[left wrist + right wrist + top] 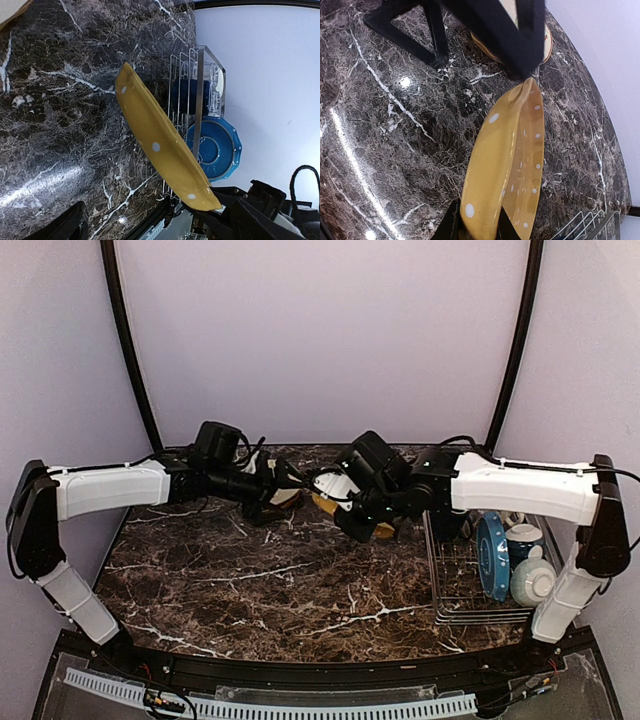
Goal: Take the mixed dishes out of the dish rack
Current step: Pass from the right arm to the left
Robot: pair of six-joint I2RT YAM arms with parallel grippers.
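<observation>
My right gripper [477, 230] is shut on the rim of the yellow white-dotted plate [507, 160], which it holds on edge above the marble table [260, 590], left of the dish rack [480, 590]. The left wrist view shows that plate [160, 145] slanting in front of the rack [200, 85]. In the rack stand a blue plate [492, 555], a cream mug [525, 535], a pale bowl [530, 582], a dark blue cup [192, 92] and a clear tumbler [215, 97]. My left gripper [272, 490] is open over a cream plate [547, 42] lying at the back of the table.
The two arms meet at the back middle of the table, close together. The rack fills the table's right edge. Black curved posts [130, 360] and pale walls close off the back. A black rail [300, 680] runs along the near edge.
</observation>
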